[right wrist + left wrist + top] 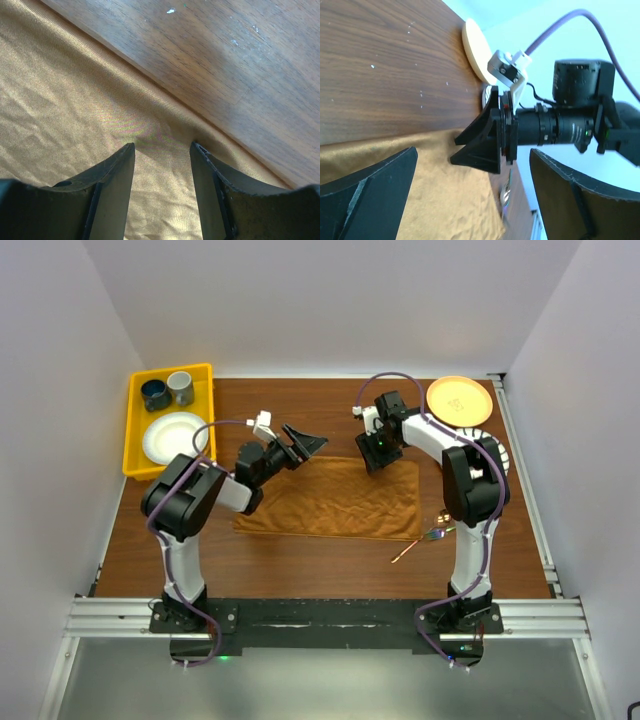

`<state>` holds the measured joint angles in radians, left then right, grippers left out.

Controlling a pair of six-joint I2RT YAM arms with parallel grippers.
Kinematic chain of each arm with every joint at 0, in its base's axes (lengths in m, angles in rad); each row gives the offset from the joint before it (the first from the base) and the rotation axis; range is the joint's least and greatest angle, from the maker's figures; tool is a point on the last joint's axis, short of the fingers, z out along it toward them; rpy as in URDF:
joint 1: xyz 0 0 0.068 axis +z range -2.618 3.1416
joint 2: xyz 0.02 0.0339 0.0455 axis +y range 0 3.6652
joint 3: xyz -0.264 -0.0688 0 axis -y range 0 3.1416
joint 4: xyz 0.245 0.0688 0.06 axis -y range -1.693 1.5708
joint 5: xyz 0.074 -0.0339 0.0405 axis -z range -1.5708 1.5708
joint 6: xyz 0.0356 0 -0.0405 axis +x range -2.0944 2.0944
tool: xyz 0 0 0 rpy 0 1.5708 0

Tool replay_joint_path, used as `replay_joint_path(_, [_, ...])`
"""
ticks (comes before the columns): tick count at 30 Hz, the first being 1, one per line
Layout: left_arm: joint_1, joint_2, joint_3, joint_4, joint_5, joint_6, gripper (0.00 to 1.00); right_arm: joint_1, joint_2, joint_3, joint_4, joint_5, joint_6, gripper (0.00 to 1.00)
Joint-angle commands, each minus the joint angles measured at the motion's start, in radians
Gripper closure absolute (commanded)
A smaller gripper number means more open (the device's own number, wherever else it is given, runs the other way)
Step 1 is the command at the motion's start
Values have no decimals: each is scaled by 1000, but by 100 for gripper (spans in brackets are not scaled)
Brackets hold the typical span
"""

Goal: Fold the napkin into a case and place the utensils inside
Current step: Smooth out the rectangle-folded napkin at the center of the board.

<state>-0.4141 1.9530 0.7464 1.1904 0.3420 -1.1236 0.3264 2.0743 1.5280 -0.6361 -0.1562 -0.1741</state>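
Napkin (pixel 330 502) flat; left claw (pixel 303 441) wide apart, right claw (pixel 162 146) apart at far edge.

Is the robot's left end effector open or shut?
Open. The left end effector has its fingers wide apart near the napkin, holding nothing.

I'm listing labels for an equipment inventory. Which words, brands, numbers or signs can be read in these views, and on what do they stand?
No text can be read in any view.
orange plate: faint pale marks at its centre, too small to read.
right arm's black wrist housing: small pale marks, blurred, not legible.
napkin, yellow tray, table: no print visible.
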Motion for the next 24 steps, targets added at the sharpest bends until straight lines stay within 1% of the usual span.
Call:
replay_joint_path(1, [-32, 38, 34, 37, -155, -84, 0, -4, 40, 4, -45, 20, -22, 46])
replay_joint_path(3, [-35, 67, 44, 78, -156, -87, 0, -4, 41, 9, -50, 20, -22, 47])
replay_joint_path(6, [-40, 104, 71, 104, -181, -45, 0, -3, 40, 11, -51, 20, -24, 46])
replay_joint_path(10, [-57, 126, 102, 126, -227, 65, 0, -4, 38, 8, -53, 18, -25, 46])
replay_joint_path(11, [-69, 127, 106, 135, -245, 137, 0, -3, 38, 4, -51, 18, -25, 46])
replay_joint_path(13, [-81, 119, 116, 117, -284, 191, 0, -3, 38, 0, -48, 17, -24, 46])
replay_joint_path(14, [-97, 119, 120, 101, -313, 253, 0, -3, 38, -2, -48, 17, -24, 46])
replay_joint_path(16, [-115, 113, 128, 86, -346, 310, 0, -3, 40, -3, -50, 15, -25, 46])
replay_joint_path(17, [-133, 115, 130, 92, -380, 377, 0, -3, 40, -2, -50, 15, -25, 46])
replay_joint_path(20, [-159, 119, 129, 100, -414, 465, 0, -4, 40, -2, -50, 15, -28, 46])
replay_joint_path(21, [-166, 121, 149, 77, -426, 484, 0, -4, 43, -2, -48, 15, -28, 46])
replay_joint_path(22, [-176, 121, 165, 10, -448, 539, 0, -3, 41, -2, -48, 14, -27, 46])
replay_joint_path(24, [-189, 118, 180, -35, -489, 583, 0, -3, 44, -2, -48, 12, -27, 45])
